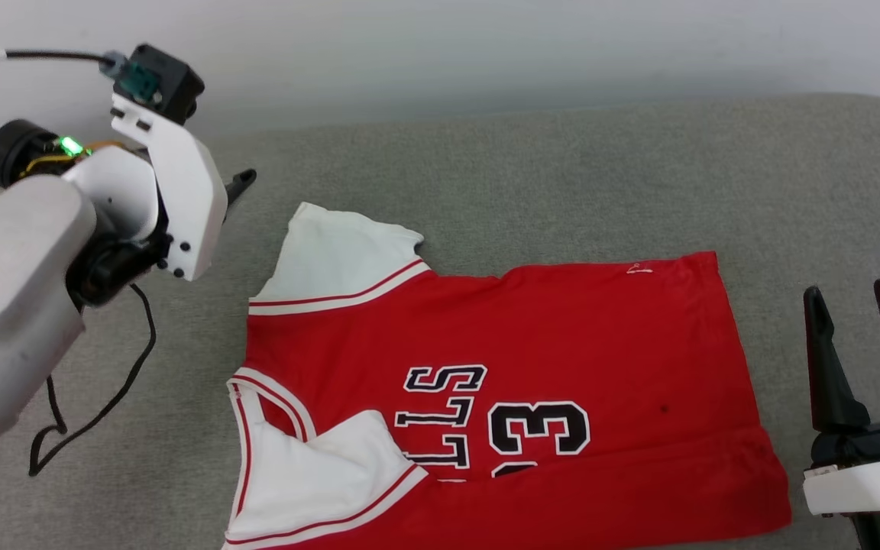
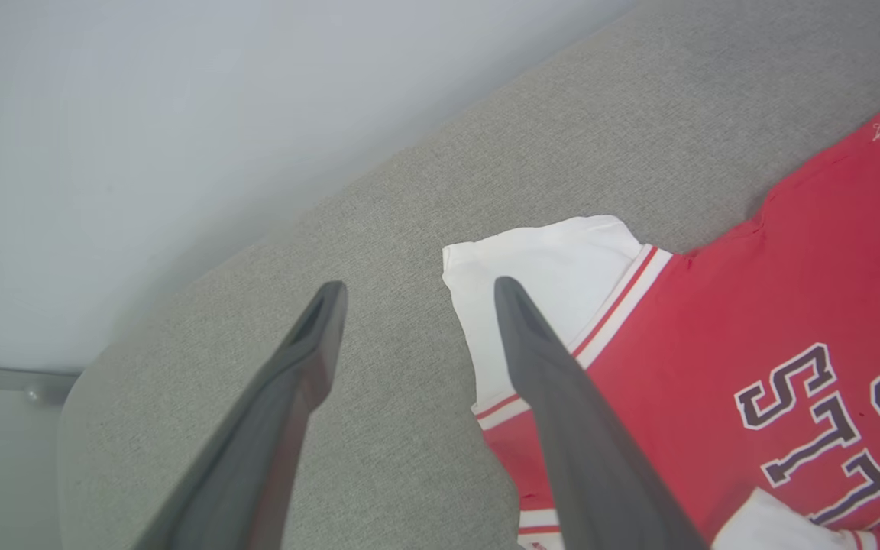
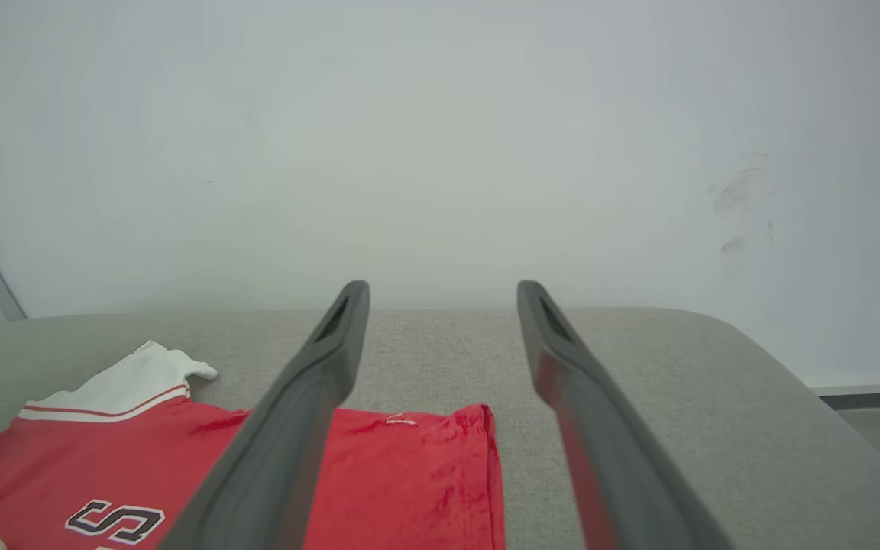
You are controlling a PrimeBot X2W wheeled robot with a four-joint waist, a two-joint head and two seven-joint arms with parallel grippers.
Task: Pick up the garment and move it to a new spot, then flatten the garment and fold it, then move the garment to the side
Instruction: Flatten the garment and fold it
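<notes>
Shows garment (image 1: 501, 367) on grey cushion (image 1: 562, 168), near side and sleeve folded over front, collar twd L. Holds nothing w/ L gripper (image 2: 413, 294), fingers apart near far white sleeve. Same w/ R gripper (image 1: 852, 299), beside hem.

Bright, even, diffuse light throughout. The garment (image 1: 562, 328) casts a thin soft shadow along its far edge on the grey cushion (image 1: 562, 176). Wrist views bow toward their edges, and the fingers (image 2: 577, 443) of the left hand (image 2: 418, 283) look slightly soft.
</notes>
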